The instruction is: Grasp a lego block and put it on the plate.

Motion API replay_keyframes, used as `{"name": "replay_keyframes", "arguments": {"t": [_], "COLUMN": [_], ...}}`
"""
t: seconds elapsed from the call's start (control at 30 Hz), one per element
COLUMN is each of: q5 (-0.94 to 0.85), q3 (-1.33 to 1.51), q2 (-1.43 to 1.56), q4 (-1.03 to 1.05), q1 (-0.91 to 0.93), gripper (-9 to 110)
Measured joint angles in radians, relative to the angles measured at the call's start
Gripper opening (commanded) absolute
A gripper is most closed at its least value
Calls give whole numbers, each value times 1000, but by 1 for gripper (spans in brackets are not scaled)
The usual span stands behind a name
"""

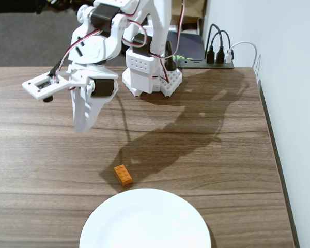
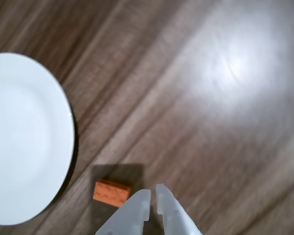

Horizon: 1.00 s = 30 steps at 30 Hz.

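The small orange lego block (image 1: 123,174) lies flat on the wooden table, just beyond the far left rim of the white plate (image 1: 144,219). My gripper (image 1: 81,127) hangs above the table, well back and to the left of the block, pointing down. In the wrist view the block (image 2: 111,192) lies just left of my gripper (image 2: 153,192), with the plate (image 2: 24,137) filling the left side. The jaws are shut with only a thin slit between them and hold nothing.
The arm's white base (image 1: 152,72) stands at the back of the table. A power strip with several plugs (image 1: 206,61) lies behind it. The table's right edge (image 1: 273,155) runs along a white wall.
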Motion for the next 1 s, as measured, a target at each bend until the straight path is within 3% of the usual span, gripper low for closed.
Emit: {"name": "replay_keyframes", "arguments": {"t": [0.47,0.87,1.0], "q5": [-489,-741,-830], "q3": [-173,-359,-399], "q2": [-219,-341,-373], "q4": [204,419,449], "q1": [-141,-189,-181], "gripper": [1,1,7]}}
